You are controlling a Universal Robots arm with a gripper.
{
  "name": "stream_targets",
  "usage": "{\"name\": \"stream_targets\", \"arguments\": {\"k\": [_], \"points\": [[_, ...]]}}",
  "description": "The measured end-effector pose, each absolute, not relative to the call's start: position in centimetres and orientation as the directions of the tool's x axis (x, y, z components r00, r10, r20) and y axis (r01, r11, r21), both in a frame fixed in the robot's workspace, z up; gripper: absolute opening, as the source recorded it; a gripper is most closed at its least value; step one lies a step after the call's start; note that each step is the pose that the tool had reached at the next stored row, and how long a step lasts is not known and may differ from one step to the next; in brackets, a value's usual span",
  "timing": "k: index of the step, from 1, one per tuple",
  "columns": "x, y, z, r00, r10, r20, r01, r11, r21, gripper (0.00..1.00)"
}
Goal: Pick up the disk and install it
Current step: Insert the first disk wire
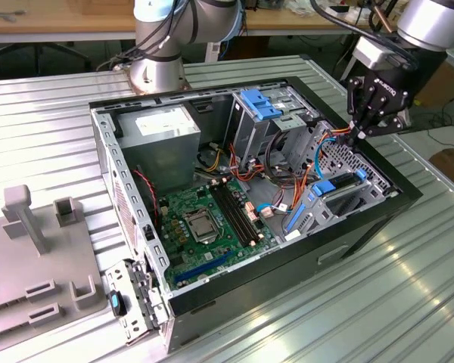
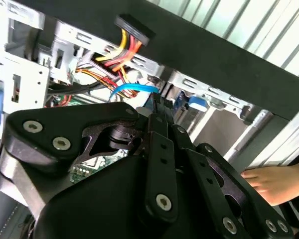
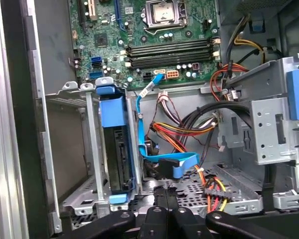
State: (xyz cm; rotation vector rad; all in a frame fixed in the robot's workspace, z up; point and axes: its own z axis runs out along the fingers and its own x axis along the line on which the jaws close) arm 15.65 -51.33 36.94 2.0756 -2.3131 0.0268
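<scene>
The ribbed metal table [image 1: 408, 302] carries an open computer case [image 1: 250, 293]. In the exterior view the claw [image 1: 356, 138] hangs over the drive bays at one end of the case. The grey power-supply box [image 1: 166, 140] sits well away from the claw at the opposite end, and the green motherboard [image 1: 212, 227] lies between the two.

The exterior view takes in the whole case, with the disk [image 1: 340, 198] low in the bay area just beneath the claw. The first wrist view looks past the claw into the bays. There the disk stands on edge in a sheet-metal slot, blue rails along it, just beside the claw's tips and apart from them. The second wrist view adds a person's hand [image 2: 269, 181] beyond the case wall, off to one side of the claw.

Claw: fingers drawn together, tips meeting, closed on itself. In the first wrist view a blue data cable [image 3: 142, 124] loops close ahead of the tips. Whether it touches them cannot be told.
</scene>
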Motion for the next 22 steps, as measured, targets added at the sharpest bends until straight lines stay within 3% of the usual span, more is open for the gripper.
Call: {"name": "stream_targets", "arguments": {"k": [10,18,22], "points": [[16.1,-50.1,37.1,-0.146,-0.989,0.036,-0.989,0.146,0.004,0.11],[16.1,-49.9,37.1,-0.148,-0.989,-0.014,-0.989,0.148,-0.027,0.11],[16.2,-49.8,37.1,-0.173,-0.985,-0.021,-0.984,0.174,-0.046,0.11]]}}
